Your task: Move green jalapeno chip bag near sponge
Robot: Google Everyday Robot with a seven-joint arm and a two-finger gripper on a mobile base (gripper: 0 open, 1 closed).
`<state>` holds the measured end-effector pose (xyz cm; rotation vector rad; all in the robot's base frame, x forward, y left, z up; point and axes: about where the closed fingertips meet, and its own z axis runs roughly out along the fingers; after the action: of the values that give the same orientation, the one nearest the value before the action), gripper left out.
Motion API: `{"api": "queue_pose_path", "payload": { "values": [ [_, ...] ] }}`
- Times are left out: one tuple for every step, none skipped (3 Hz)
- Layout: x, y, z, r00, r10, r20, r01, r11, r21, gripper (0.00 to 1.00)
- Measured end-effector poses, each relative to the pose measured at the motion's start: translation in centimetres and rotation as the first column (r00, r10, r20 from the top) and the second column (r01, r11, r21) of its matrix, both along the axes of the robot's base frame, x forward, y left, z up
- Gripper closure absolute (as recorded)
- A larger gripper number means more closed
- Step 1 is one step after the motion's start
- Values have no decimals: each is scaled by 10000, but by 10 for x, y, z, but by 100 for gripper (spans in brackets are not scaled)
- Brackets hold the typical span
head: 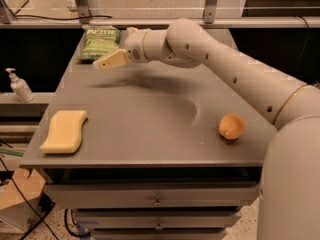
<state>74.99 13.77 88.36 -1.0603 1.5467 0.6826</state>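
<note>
Because the small crinkly green jalapeno chip bag (100, 43) lies flat at the far left corner of the grey rectangular table (150, 109), the robot's white jointed arm (225, 64) reaches across the top from the right. Its tan-tipped gripper (111, 60) hangs above the surface just beside the bag's near right corner, apart from it and carrying nothing. The gripper is open. The pose reads as an approach to a pick, so the carrying part of the task looks not yet begun.

The pale yellow, wavy-edged rectangular sponge (65, 130) rests flat at the near left corner, well apart from the bag. Both sit along the left side of the table, so the bag would probably travel toward the front edge, over bare surface.

A round orange fruit (232, 126) sits near the right edge, off that line and unlikely to interfere. A white pump bottle (20, 85) stands on a lower ledge to the left of the table.

Counted: one chip bag, one sponge, one fruit, one pump bottle, one arm with one gripper.
</note>
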Motion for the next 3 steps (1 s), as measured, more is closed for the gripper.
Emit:
{"api": "queue_pose_path", "payload": {
  "values": [
    [13,9,-11,9998,-193,-65,194,9998,91,0],
    [22,19,-21,9995,-310,-102,310,9995,6,0],
    [30,30,-28,9992,-393,-76,393,9992,-28,0]
  ]
}}
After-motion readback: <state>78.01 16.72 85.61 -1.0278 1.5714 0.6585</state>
